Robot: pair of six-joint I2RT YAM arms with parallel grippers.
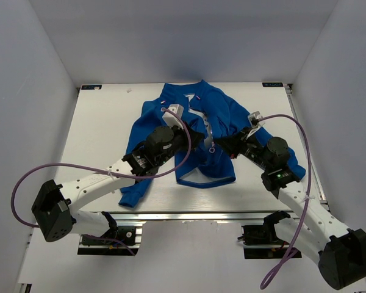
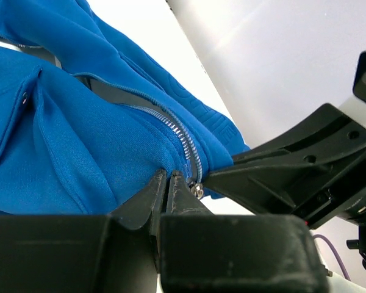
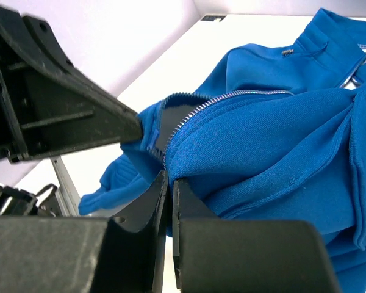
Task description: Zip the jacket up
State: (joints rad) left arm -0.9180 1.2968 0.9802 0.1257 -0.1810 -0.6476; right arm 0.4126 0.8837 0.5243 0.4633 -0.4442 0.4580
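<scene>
White table [image 1: 97, 134], matte surface, enclosed by pale grey walls [image 1: 24, 73] on the left, right and far sides. Black tag [image 1: 91, 87] at the far left corner; second black tag [image 1: 272, 84] at the far right corner. Aluminium rail [image 1: 189, 216] along the near edge.

Shows jacket [image 1: 222, 113] spread on table [image 1: 104, 122], front partly open. Has left gripper [image 1: 199, 141] and right gripper [image 1: 227, 145] close together over its lower front. Trails purple cables [image 1: 61, 163] from both arms.
</scene>
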